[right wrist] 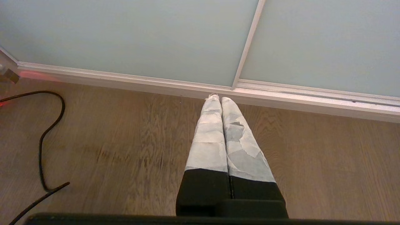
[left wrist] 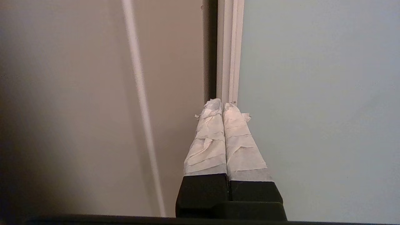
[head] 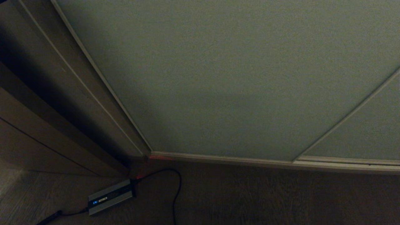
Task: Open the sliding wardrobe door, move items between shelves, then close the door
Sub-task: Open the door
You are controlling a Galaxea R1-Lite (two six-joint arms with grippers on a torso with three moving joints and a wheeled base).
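Just ahead of your left hand (left wrist: 222,104), pressed together, lies the door (left wrist: 312,93) frame (left wrist: 229,47), likely aimed to push it open.

You see the sliding wardrobe door (head: 237,78) in plain matte grey-green, edged by a thin cream frame (left wrist: 229,50). The side panel (left wrist: 78,93) is brown. The floor (right wrist: 125,150) shows brown wood grain, crossed by a black cable (right wrist: 47,131). White tape over black wraps both grippers' fingers (left wrist: 207,140).
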